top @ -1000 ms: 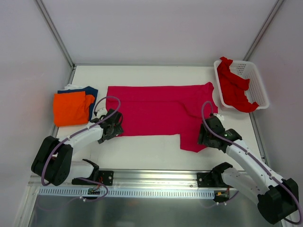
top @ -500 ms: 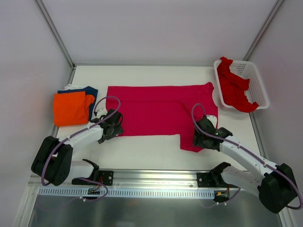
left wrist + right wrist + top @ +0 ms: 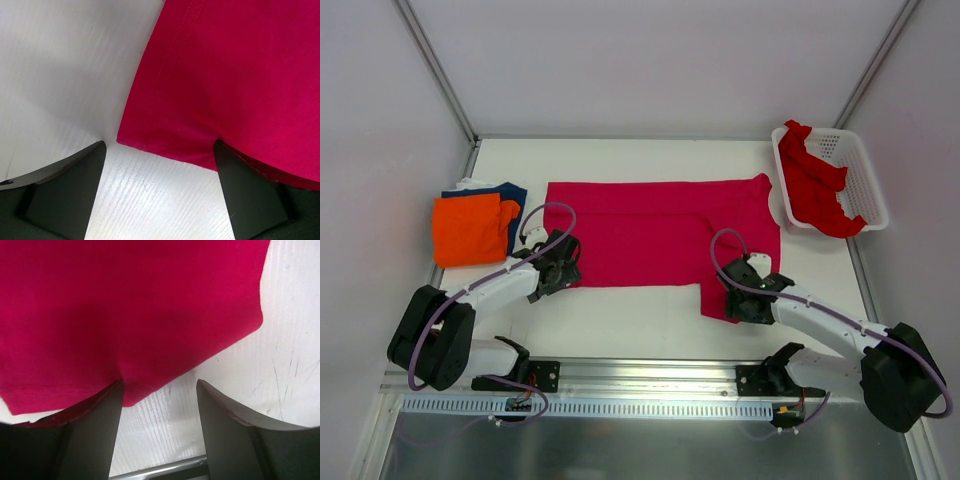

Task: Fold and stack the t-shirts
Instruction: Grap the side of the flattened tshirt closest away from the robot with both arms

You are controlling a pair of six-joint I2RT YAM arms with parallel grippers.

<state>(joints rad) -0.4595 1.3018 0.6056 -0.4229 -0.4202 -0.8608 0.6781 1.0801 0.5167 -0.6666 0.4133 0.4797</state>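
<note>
Overhead, the magenta t-shirt (image 3: 650,230) is lying spread flat across the middle of the table (image 3: 620,325). The left gripper (image 3: 565,262) is sitting at its 8 o'clock corner and the right gripper (image 3: 735,292) at the flap hanging down at 5 o'clock. From that camera both wrists are covering their own fingers, so the jaw state is not readable there. The left wrist view is supplying it: the left gripper (image 3: 159,145) is standing wide, one finger over bare table, the other overlapping the cloth, with the hemmed corner lying between them ungripped. The right wrist view is showing the right gripper (image 3: 160,382) parted more narrowly, its left finger overlapping the cloth edge, the other over scratched table, nothing pinched. Whether either overlapping finger is pressing on the fabric cannot be told. Only the overhead camera is showing the rest: the orange t-shirt (image 3: 468,228) is lying folded at 9 o'clock, partly covering the navy t-shirt (image 3: 513,196). The red t-shirt (image 3: 815,190) is lying crumpled in the white basket (image 3: 868,190) at 2 o'clock, spilling over its near rim.
</note>
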